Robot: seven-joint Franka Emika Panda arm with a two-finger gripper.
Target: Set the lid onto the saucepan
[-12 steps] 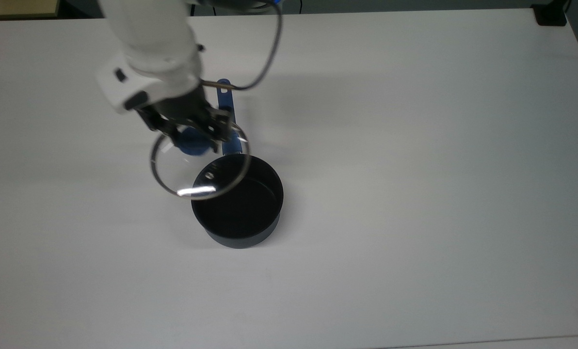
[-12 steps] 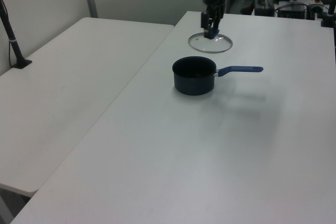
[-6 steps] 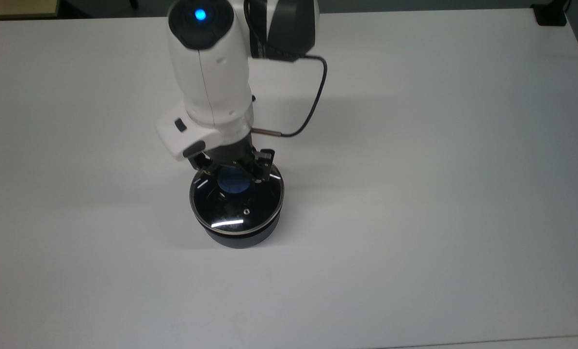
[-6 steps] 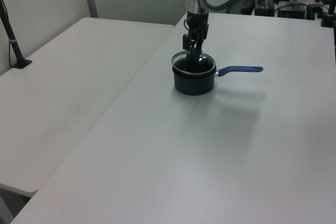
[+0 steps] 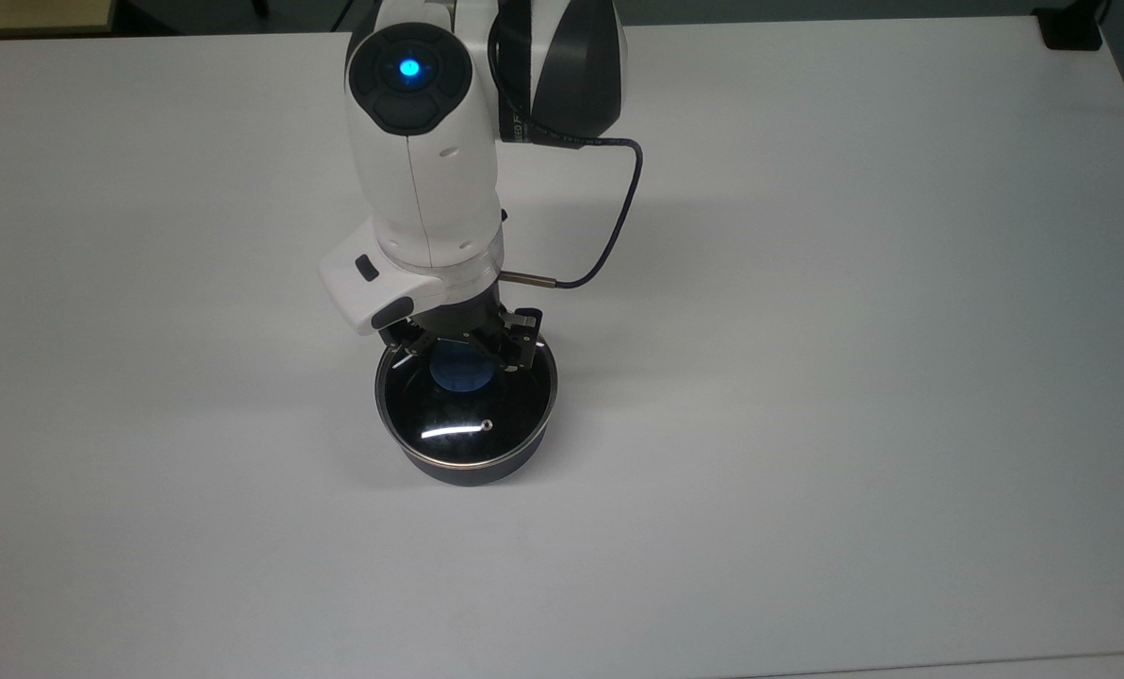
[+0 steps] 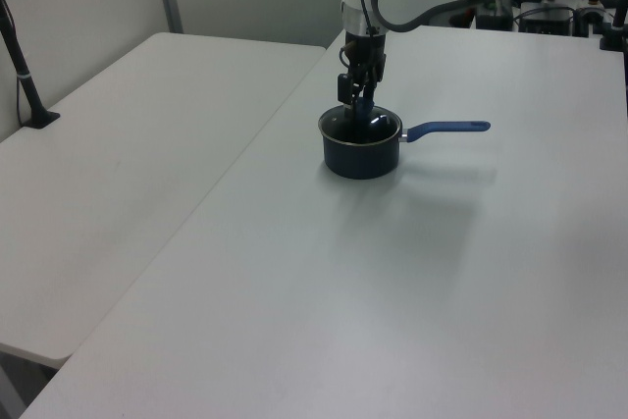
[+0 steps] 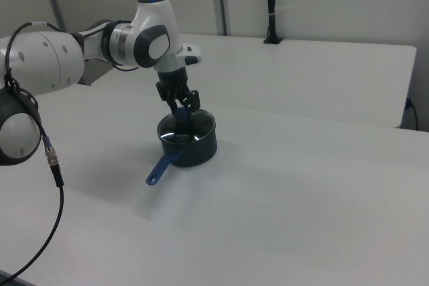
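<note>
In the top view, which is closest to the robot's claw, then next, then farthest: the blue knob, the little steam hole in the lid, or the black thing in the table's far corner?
1. The blue knob, right at the gripper.
2. The steam vent, a bit lower on the lid covering the saucepan.
3. The black object, far off at the top view's upper right table corner.

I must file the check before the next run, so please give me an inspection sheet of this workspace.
Surface: white table, bare around the pot.
Job's things: lid sits level on the saucepan; blue handle points to the left view's right.
Clutter: nothing seen.
Grippers: gripper at the lid's blue knob.
Cables: dark cable loops off the wrist.
Surroundings: second white table, black post.
</note>
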